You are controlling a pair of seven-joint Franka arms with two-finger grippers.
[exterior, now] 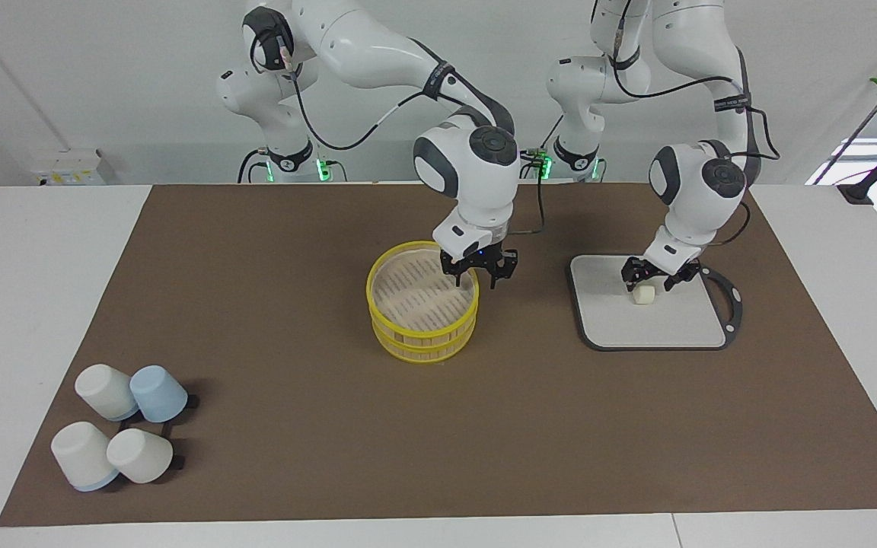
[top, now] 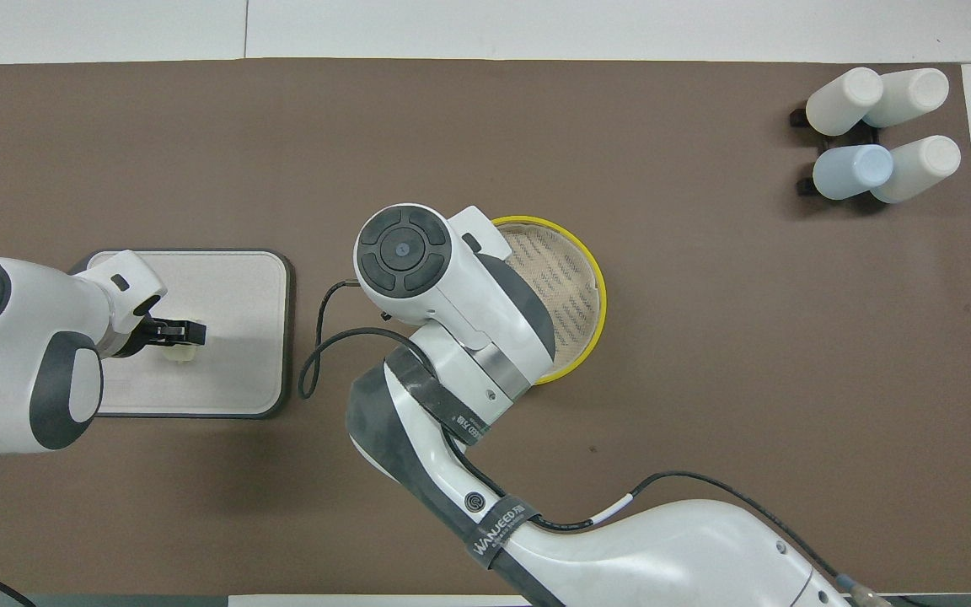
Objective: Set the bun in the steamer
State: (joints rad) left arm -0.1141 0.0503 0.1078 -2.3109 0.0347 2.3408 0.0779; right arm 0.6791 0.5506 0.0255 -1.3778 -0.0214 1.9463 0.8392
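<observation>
The left gripper [exterior: 658, 278] hangs low over the grey tray [exterior: 682, 323], fingers spread, with the bun [exterior: 642, 294] right at its tips; whether they touch it cannot be told. The bun lies on the tray, toward its 12 o'clock edge in the facing view. The right gripper [exterior: 479, 269] hovers with fingers spread at the steamer's [exterior: 423, 331] 2 o'clock rim. Overhead, the right arm hides that gripper and part of the steamer. Four cups [exterior: 122, 432] lie at the mat's 8 o'clock corner.
</observation>
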